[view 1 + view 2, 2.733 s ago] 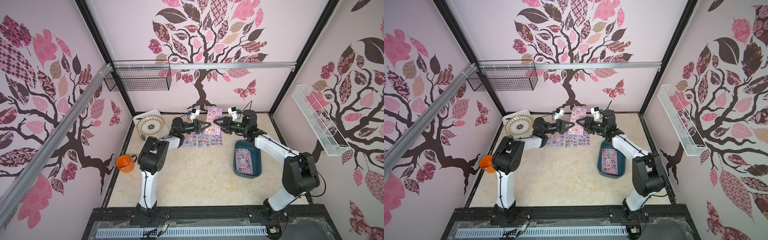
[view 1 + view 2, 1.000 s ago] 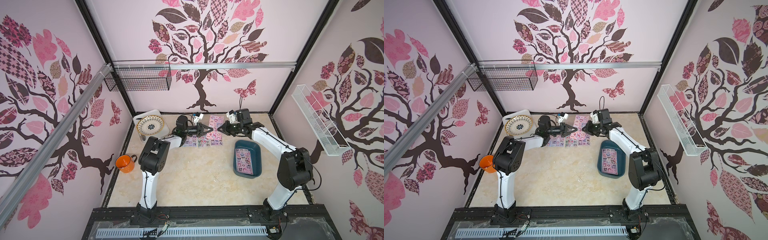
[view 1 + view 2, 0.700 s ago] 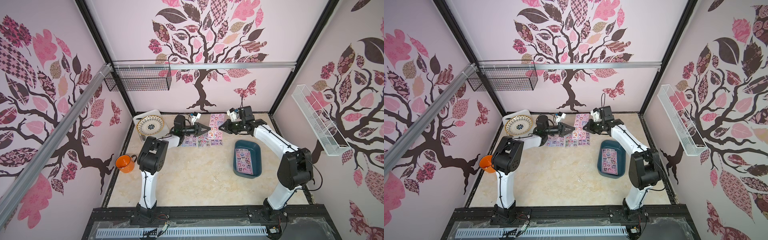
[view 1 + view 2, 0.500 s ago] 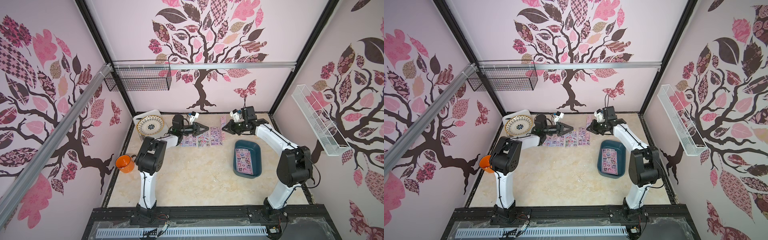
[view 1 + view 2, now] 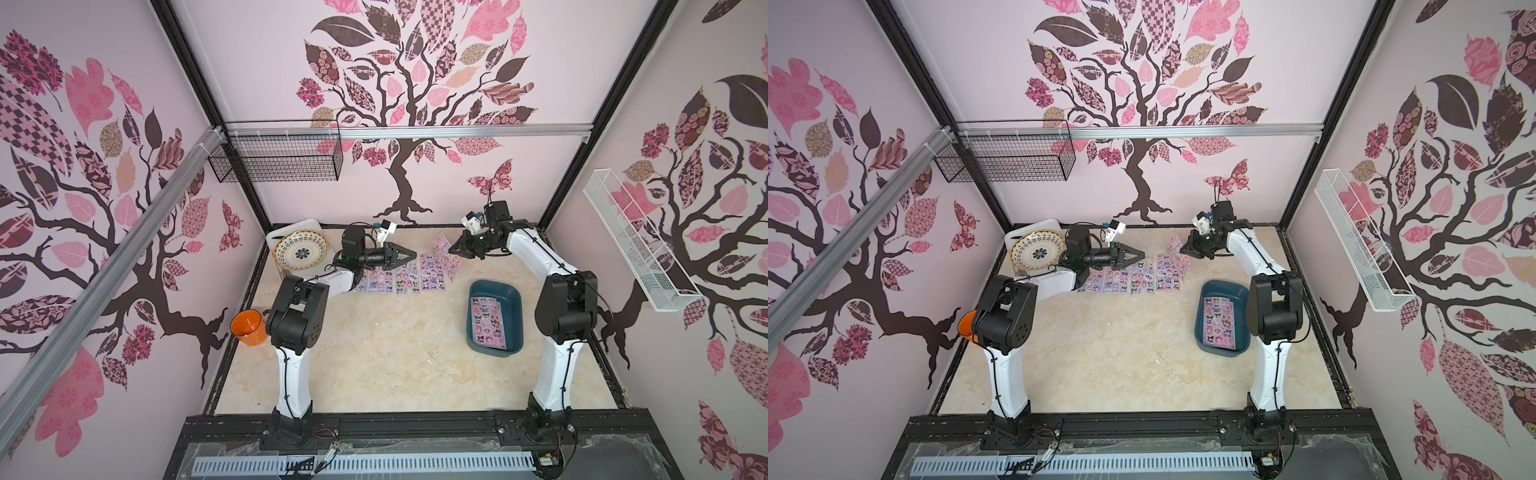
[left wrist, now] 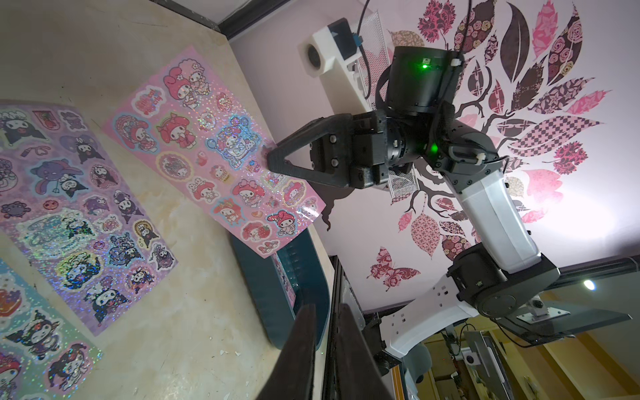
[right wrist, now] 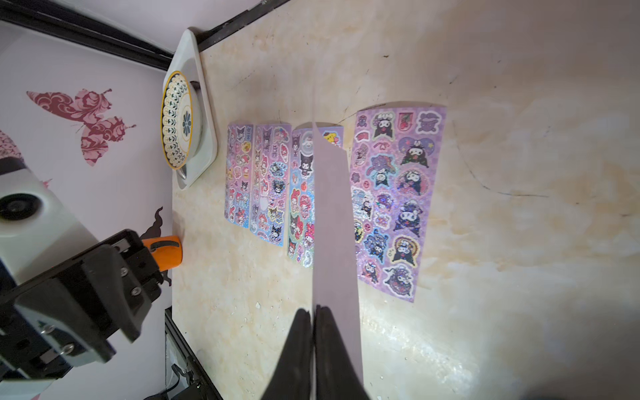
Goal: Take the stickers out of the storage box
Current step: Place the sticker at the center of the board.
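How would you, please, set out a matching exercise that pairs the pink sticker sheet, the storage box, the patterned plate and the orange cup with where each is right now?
Things
1. pink sticker sheet
2. storage box
3. patterned plate
4. orange cup

Places or states
A. standing at the left edge of the table
B. pinched in the right claw
C. leaning on the white tray in the back left corner
D. with a second sheet lying inside

Pairs: 1-B, 2-D, 3-C, 4-A.
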`<state>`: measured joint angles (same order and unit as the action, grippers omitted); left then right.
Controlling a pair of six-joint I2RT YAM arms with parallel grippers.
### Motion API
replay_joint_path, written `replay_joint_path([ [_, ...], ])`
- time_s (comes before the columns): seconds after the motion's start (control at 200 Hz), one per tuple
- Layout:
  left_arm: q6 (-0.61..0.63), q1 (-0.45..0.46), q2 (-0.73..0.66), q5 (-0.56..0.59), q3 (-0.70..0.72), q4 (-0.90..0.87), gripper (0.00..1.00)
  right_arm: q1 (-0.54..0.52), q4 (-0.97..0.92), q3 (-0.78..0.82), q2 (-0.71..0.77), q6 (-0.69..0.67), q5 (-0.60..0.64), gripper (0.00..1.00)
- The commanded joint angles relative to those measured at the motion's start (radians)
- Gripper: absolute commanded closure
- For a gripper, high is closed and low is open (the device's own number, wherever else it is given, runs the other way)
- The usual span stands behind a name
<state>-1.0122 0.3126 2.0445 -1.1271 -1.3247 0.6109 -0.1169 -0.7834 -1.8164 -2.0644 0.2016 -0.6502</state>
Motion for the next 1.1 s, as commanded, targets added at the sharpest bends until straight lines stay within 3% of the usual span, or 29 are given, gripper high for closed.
replay_joint_path([
  [0.0, 0.029, -0.006, -0.038, -0.003, 0.013, -0.007, 0.82, 0.024, 0.027, 0.001, -0.043, 0.020, 0.016, 0.93],
  [0.205, 0.030, -0.007, -0.049, -0.005, 0.016, -0.010, 0.82, 0.039, 0.185, 0.062, -0.084, 0.087, 0.048, 0.99],
  [0.5, 0.046, -0.010, -0.063, -0.006, 0.021, -0.029, 0.82, 0.087, 0.431, 0.238, -0.048, 0.174, 0.111, 0.99],
  [0.805, 0.044, -0.012, -0.053, -0.012, 0.010, -0.028, 0.81, 0.088, 0.485, 0.310, -0.056, 0.174, 0.218, 0.99],
  [1.095, 0.046, -0.015, -0.049, -0.014, 0.009, -0.028, 0.81, 0.088, 0.480, 0.310, -0.097, 0.163, 0.230, 0.97],
])
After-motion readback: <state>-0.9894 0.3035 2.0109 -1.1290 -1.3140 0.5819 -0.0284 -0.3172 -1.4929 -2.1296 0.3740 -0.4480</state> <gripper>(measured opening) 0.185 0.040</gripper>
